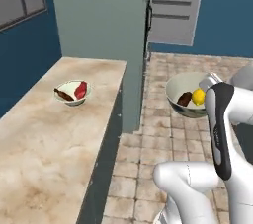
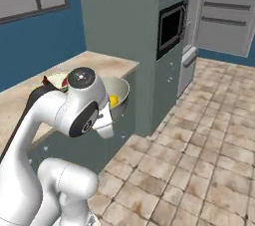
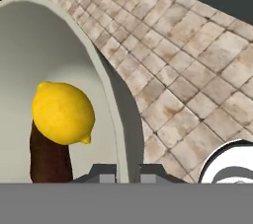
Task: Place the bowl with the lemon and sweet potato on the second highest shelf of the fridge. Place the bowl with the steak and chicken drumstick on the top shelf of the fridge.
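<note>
Gripping the rim of a pale bowl (image 3: 59, 45), our claw (image 3: 123, 171) was clamped with one finger inside the wall and one outside. We saw the lemon (image 3: 63, 113) resting inside, touching a dark brown sweet potato (image 3: 48, 161) beneath it. The bowl hung above the tiled floor (image 1: 148, 168), beside the desk (image 1: 44, 144). Farther off on the desk sat the second bowl (image 1: 72, 93), holding the steak (image 1: 81, 90) and the chicken drumstick (image 1: 64, 94). Beyond stood the fridge (image 1: 99, 16), well apart from both bowls.
</note>
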Tool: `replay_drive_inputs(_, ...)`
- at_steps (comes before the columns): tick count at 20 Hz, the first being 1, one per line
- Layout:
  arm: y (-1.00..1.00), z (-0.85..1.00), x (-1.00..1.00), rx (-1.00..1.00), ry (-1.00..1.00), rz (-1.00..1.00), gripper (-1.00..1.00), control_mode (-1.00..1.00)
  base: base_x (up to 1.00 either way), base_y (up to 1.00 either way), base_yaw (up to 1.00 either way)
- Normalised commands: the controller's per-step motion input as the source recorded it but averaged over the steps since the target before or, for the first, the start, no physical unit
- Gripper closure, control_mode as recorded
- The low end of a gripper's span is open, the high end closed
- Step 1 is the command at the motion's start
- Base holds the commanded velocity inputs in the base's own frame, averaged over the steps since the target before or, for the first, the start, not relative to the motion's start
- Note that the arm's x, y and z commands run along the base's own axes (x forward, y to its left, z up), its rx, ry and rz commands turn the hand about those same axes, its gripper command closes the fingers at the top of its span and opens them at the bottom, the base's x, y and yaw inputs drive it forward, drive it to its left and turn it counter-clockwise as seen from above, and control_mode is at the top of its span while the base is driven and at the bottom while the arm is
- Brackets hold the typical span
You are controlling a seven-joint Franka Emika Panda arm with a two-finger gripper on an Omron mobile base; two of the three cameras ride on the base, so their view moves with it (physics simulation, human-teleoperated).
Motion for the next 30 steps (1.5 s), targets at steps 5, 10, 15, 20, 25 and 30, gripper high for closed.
replay_drive_inputs(5, 0.00, 0.00, 0.00, 0.00, 0.00, 0.00, 1.00, 1.00, 0.28, -0.23, -0.70)
replay_drive_inputs(10, 0.00, 0.00, 0.00, 0.00, 0.00, 0.00, 1.00, 1.00, 0.92, -0.50, -0.39)
replay_drive_inputs(15, 0.00, 0.00, 0.00, 0.00, 0.00, 0.00, 1.00, 1.00, 1.00, -0.07, -0.16)
replay_drive_inputs(20, 0.00, 0.00, 0.00, 0.00, 0.00, 0.00, 1.00, 1.00, 1.00, -0.05, -0.11)
replay_drive_inputs(25, 0.00, 0.00, 0.00, 0.00, 0.00, 0.00, 1.00, 1.00, 1.00, -0.47, -0.01)
replay_drive_inputs(30, 0.00, 0.00, 0.00, 0.00, 0.00, 0.00, 1.00, 1.00, 1.00, -0.40, 0.00)
